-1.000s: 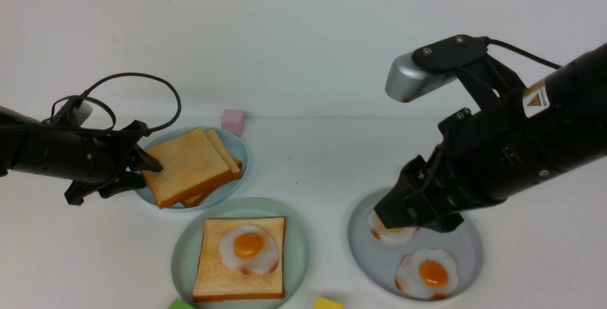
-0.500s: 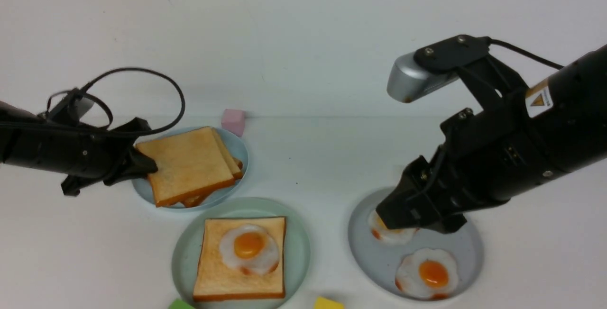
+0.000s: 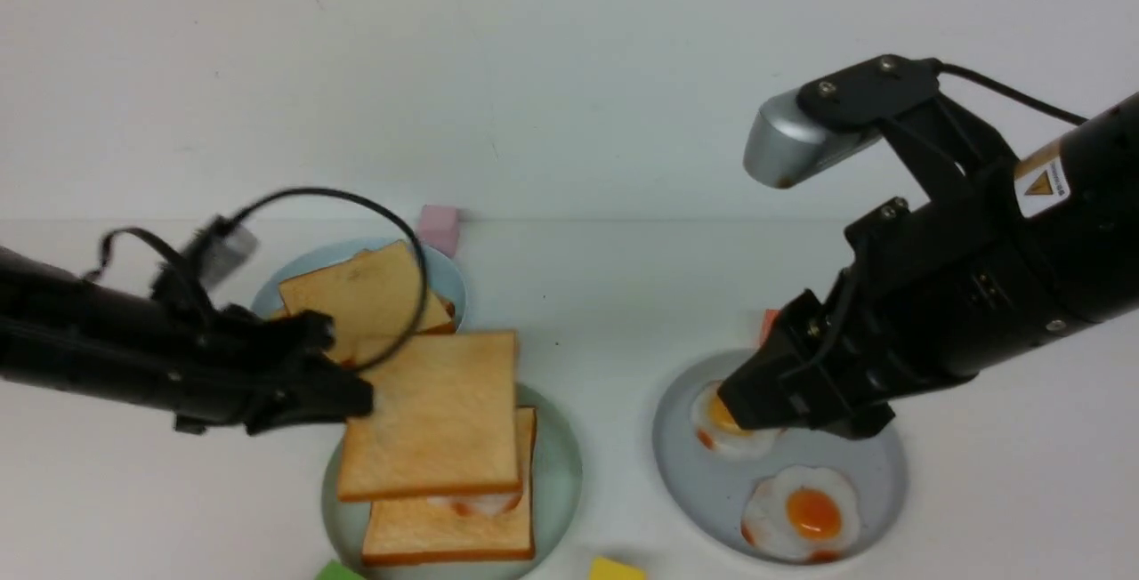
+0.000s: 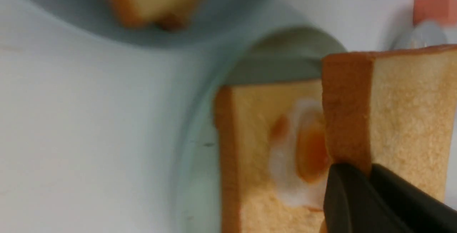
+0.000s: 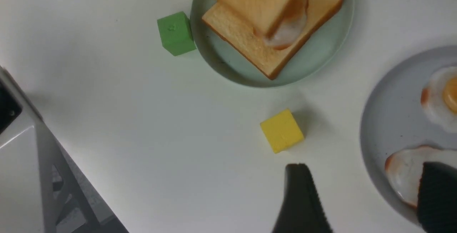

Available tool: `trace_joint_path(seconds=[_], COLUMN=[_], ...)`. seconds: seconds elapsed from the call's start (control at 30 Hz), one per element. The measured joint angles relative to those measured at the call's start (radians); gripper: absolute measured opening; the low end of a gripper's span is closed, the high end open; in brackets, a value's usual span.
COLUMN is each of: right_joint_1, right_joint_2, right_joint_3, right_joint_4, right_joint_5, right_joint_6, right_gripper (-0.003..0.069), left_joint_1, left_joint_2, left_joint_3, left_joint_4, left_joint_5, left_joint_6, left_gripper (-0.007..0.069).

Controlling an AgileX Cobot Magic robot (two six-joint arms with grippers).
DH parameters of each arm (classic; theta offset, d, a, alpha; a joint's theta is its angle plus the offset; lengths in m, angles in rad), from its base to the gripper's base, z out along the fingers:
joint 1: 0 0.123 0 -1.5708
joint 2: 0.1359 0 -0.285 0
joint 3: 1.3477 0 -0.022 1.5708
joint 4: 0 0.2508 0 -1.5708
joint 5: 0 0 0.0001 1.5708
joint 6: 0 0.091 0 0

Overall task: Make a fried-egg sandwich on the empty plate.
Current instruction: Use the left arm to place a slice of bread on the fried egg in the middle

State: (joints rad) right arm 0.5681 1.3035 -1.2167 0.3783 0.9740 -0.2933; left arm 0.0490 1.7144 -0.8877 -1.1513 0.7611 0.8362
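My left tool [image 3: 359, 398] is clamped on the left edge of the top toast slice [image 3: 434, 415]. From my pinch the slice reaches rightward and lies nearly flat, over the mint-green plate [image 3: 562, 464] at the near edge of the bench, left of its middle. On that plate the bottom toast slice [image 3: 445, 534] lies flat with the fried egg [image 3: 476, 503] on it. The held slice covers the far part of the lower slice and most of the egg, leaving a white rim in view. I cannot tell whether the held slice touches the egg. The rest of the toast [image 3: 360, 295] sits on the light-blue plate [image 3: 449, 273] just behind.

My right tool [image 3: 752, 406] has its jaws wide apart and holds nothing. It is over the grey-blue plate [image 3: 876, 473] near the bench's right side, at the farther of two spare eggs [image 3: 801, 513], well apart from the sandwich.
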Motion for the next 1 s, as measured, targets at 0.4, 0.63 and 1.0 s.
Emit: trace_joint_path(seconds=[0.4,0.63,1.0], right_joint_1=[0.0,0.0,0.0], right_joint_2=[0.0,0.0,0.0], right_joint_3=[0.0,0.0,0.0], right_joint_4=[-0.002,-0.001,-0.001], right_joint_5=[-0.004,-0.004,0.003], right_joint_6=[0.0,0.001,0.001], right_gripper=[0.0444,0.0444,0.044], left_joint_1=[-0.12,-0.12,-0.12], left_joint_2=[0.043,0.043,0.042], left_joint_3=[0.002,0.002,0.002], left_joint_4=[0.069,0.083,0.115], left_joint_5=[-0.14,-0.144,-0.15], left_joint_6=[-0.061,-0.065,-0.115], left_gripper=[0.0009,0.0009,0.0083])
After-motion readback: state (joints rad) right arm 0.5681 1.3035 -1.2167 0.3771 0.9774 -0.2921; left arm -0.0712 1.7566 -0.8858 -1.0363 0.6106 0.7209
